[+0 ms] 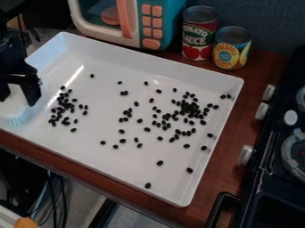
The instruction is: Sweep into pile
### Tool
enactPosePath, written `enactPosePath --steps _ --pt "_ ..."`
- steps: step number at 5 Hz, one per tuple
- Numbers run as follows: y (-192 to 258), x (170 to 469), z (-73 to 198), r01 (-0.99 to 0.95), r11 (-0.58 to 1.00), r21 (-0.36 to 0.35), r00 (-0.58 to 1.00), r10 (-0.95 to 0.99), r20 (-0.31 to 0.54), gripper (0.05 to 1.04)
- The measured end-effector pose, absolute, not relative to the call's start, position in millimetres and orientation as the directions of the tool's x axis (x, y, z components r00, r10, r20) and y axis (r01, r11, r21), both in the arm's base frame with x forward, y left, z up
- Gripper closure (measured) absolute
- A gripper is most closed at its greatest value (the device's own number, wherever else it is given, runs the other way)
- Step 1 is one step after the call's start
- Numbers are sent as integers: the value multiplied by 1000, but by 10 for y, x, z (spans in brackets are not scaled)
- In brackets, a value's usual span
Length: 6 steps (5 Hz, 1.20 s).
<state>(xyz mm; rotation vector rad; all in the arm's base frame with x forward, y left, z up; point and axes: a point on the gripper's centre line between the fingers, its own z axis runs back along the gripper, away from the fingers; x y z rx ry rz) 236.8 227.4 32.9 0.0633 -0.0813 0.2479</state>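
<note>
The gripper (18, 95) is over the left end of the white tray (143, 58), shut on a white brush (14, 107) with pale bluish bristles. The bristle edge is low at the tray's left side. Right of the brush lies a loose cluster of black beans (64, 106). A denser heap of beans (190, 107) is in the right half of the tray, with others scattered around it and toward the front corner.
Behind the tray are a toy microwave (149, 22), a tomato sauce can (199, 33) and a yellow-and-blue can (232, 48). A black toy stove (268, 178) with knobs stands to the right. The brown table edge (83, 176) runs along the front.
</note>
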Motion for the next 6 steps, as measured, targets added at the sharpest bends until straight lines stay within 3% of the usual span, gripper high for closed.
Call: enactPosePath --steps 3,4,6 --pt "2236 2351 346 -243 970 21 967 241 82 128" --pt "2273 2357 349 -270 962 38 960 266 89 386" --pt "2343 2378 361 -290 954 75 953 280 116 403"
